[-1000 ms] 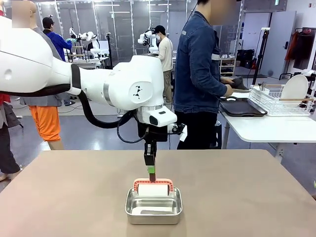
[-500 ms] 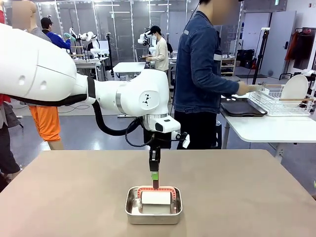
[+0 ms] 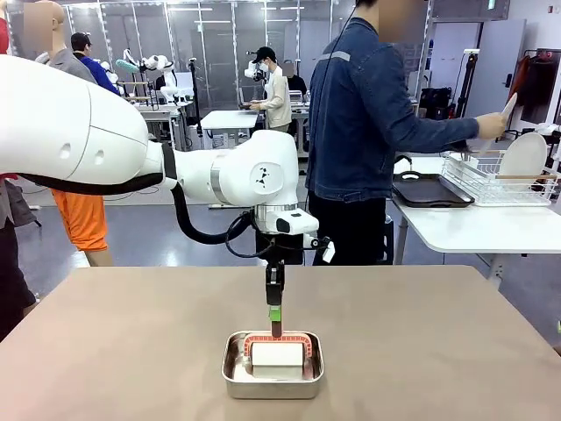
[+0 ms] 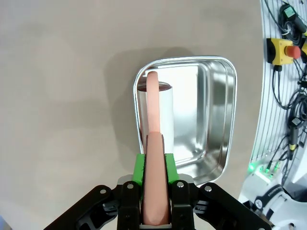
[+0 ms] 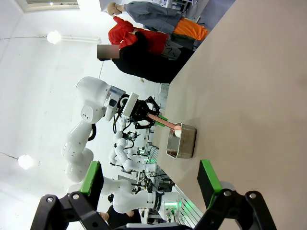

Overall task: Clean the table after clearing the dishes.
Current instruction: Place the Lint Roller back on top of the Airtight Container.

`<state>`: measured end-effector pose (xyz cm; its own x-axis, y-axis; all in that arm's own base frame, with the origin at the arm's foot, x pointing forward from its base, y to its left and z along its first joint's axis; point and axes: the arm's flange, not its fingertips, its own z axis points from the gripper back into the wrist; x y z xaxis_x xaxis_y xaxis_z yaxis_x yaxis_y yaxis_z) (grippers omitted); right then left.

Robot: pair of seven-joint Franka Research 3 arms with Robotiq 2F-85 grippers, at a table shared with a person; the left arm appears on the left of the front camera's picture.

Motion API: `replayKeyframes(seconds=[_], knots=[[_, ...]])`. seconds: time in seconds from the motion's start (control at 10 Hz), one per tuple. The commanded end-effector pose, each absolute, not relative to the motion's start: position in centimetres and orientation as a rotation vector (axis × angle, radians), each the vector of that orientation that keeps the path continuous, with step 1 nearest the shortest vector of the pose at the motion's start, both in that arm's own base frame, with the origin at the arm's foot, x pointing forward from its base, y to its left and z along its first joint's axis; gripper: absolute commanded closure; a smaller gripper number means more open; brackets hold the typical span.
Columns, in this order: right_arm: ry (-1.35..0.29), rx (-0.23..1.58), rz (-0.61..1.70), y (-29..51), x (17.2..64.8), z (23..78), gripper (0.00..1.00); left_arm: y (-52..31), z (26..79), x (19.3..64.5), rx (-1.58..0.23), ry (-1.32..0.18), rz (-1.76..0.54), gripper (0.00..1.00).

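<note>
Dishes are off the worktop [image 3: 131, 351]; wiping is done. The left gripper [image 3: 275, 317] grasps the roller [image 3: 277, 353] handle in the pan [image 3: 272, 384]; the right gripper [image 5: 151, 184] is released.

From my left wrist camera I look straight down on the plain matte beige-brown desk [image 4: 62, 96]. My left tool [image 4: 155, 167], black with green pads, is clamped on the long salmon-pink plastic handle [image 4: 154, 143] of a roller; the handle runs up the picture from between the pads. Its far end meets the white cylindrical roller [image 4: 165, 117], which lies inside the small rectangular polished steel pan [image 4: 218, 120] with rounded corners, against the pan's left wall. The pan sits flat on the desk. At the right edge I see a white slotted rail with black cables [image 4: 292, 134] and a yellow box with a red button [image 4: 283, 50].
</note>
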<state>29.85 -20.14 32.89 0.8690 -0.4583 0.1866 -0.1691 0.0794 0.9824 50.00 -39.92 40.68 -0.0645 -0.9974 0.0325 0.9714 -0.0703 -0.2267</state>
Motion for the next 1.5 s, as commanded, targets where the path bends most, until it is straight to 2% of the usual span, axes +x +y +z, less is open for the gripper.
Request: replayKeyframes(seconds=[0.0,0.1,0.2,0.3,0.4,0.5,0.7,0.8,0.9,1.2,1.3,1.4], knots=[[-0.527,1.5,-0.228,-20.0,29.6,33.1,0.0,-39.6,40.8,50.3,-0.203,0.176,-1.634,0.78],[-0.527,1.5,-0.228,-20.0,29.6,33.1,0.0,-39.6,41.5,50.2,-0.193,0.164,-1.628,0.5],[-0.527,1.5,-0.228,-20.0,29.6,33.1,0.0,-39.6,41.9,50.2,-0.178,0.153,-1.626,0.44],[-0.527,1.5,-0.228,-20.0,29.6,33.1,0.0,-39.5,42.5,50.2,-0.168,0.149,-1.628,0.19],[-0.527,1.5,-0.228,-20.0,29.6,33.1,0.0,-39.5,42.9,50.2,-0.166,0.142,-1.628,0.15],[-0.527,1.5,-0.228,-20.0,29.6,33.1,0.0,-39.5,43.3,50.2,-0.161,0.146,-1.626,0.0],[-0.527,1.5,-0.228,-20.0,29.6,33.1,0.0,-39.2,44.1,50.1,-0.151,0.142,-1.615,0.0],[-0.527,1.5,-0.228,-20.0,29.6,33.1,0.0,-39.1,44.3,50.0,-0.151,0.132,-1.615,0.07],[-0.527,1.5,-0.228,-20.0,29.6,33.1,0.0,-39.0,44.3,50.0,-0.153,0.127,-1.617,0.0],[-0.527,1.5,-0.228,-20.0,29.6,33.1,0.0,-37.9,45.0,48.6,-0.127,0.011,-1.615,0.0],[-0.527,1.5,-0.228,-20.0,29.6,33.1,0.0,-39.5,44.6,50.6,-0.159,0.099,-1.628,0.0],[-0.527,1.5,-0.228,-20.0,29.6,33.1,0.0,-39.5,44.6,50.6,-0.159,0.099,-1.628,0.0]])
